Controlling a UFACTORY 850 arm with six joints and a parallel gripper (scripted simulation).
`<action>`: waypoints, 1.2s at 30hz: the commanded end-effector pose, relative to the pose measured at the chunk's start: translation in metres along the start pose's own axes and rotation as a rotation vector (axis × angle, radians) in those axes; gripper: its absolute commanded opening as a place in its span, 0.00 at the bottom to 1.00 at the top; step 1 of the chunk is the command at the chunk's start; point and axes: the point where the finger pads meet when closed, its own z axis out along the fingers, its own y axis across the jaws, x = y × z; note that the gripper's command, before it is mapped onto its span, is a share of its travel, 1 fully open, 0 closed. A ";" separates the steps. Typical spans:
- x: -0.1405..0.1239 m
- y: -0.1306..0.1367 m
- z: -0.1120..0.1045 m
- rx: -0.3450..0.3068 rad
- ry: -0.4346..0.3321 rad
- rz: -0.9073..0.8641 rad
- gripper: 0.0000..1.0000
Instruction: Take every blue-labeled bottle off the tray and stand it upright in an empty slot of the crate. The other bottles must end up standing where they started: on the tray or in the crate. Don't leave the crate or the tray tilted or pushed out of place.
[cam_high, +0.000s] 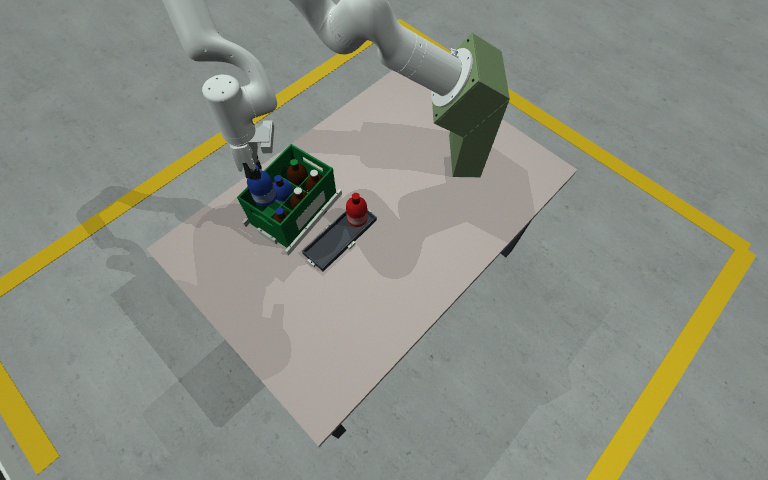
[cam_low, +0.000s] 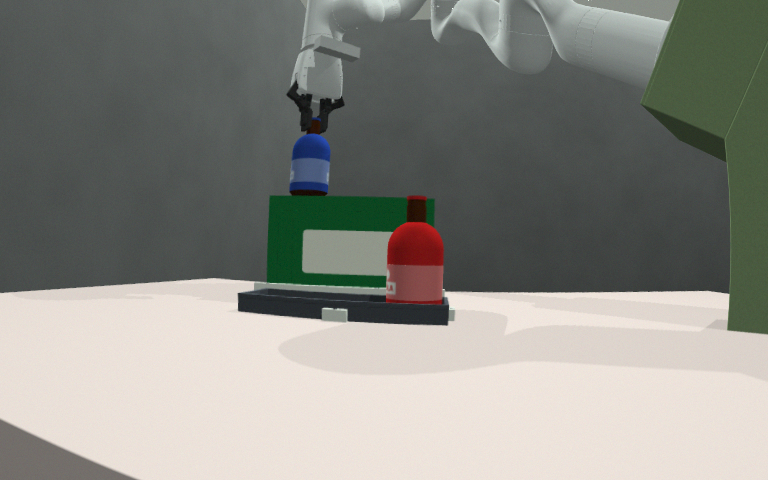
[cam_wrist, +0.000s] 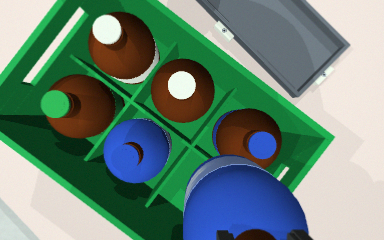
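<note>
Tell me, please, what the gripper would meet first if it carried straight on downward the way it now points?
The gripper points straight down, shut on the neck of the blue bottle. Below that bottle lies the green crate, apparently its one empty corner slot, but the bottle's base would probably meet the divider or the blue-capped bottle beside that slot first, though alignment is hard to judge.

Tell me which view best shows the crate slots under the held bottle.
Wrist: it looks straight down into the crate, five bottles in its slots, the held blue bottle covering the sixth. Top shows the dividers small. Exterior shows only the crate's side wall.
</note>
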 end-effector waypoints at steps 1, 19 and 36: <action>-0.006 -0.004 0.000 -0.001 0.000 0.000 0.00; -0.021 -0.015 0.000 -0.001 0.000 0.000 0.00; -0.029 -0.020 0.000 -0.001 0.000 0.000 0.00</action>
